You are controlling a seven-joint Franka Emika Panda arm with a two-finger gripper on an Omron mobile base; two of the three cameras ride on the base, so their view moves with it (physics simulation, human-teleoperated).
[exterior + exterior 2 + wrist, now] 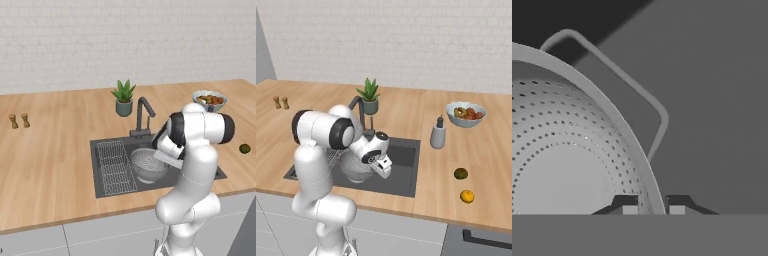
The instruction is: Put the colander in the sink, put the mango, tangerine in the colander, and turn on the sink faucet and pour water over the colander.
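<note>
Colander (148,164) sits in the sink (107,147), to the right of the wire rack (115,167) and in front of the faucet (142,117); first step judged essentially done. In the hand view the pincer (651,206) has its two tips straddling the colander's rim near one loop handle (614,70), one tip inside the bowl and one outside, closed tight on the rim. So the arm is clamped on the colander, not yet let go. Colander interior looks empty in that view; no fruit in it. Mango (460,173) and tangerine (467,196) both lie on the wooden worktop (491,165) right of the sink, near each other and well apart from the basin, untouched. A fruit bowl (466,114) and a soap dispenser (438,135) stand further back on the same side; not part of the job. No stream visible from the spout, so the faucet is judged off. Remaining: release the rim, fetch the mango, fetch the tangerine, then turn on the water and run it over the colander. Most of the task is still ahead.
</note>
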